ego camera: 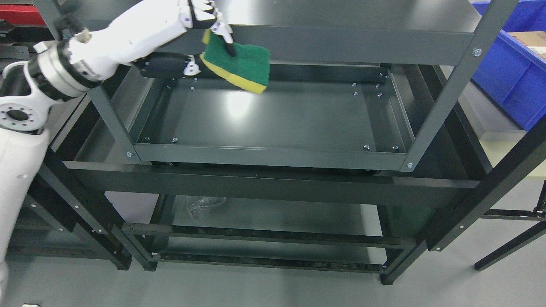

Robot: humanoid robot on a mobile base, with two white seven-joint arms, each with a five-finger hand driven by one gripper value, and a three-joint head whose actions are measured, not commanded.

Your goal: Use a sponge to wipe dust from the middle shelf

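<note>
The left robot hand (204, 25) is clamped on a green-and-yellow sponge (241, 64), held above the dark middle shelf (273, 115) at its eleven o'clock corner.

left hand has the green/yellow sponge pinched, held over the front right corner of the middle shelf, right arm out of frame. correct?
Not quite. The head view shows the left hand pinching the green/yellow sponge near the back left corner of the middle shelf, not the front right. It hangs by the top shelf's front rail. The rest stands: the right arm is out of frame.
</note>
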